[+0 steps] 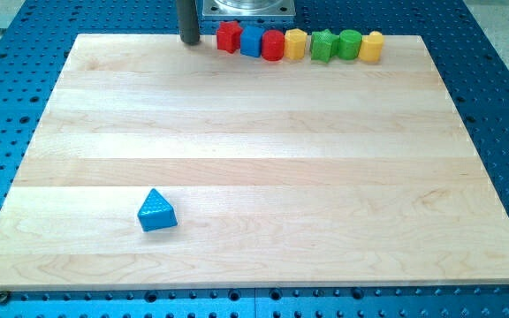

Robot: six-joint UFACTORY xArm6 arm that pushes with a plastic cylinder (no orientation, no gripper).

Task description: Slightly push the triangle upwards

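Triangle, blue (156,212), sits near-left on board (254,177). My tip (188,41) rests far edge, well apart, touching nothing.

A robotics lab bench; a pale wooden board (263,159) lies on a blue perforated metal table (493,88), with a machined metal mount (247,9) at the board's top edge.

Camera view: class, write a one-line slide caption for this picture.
My tip rests at the wooden board's top edge, far from the lone blue triangle near the view's bottom left.
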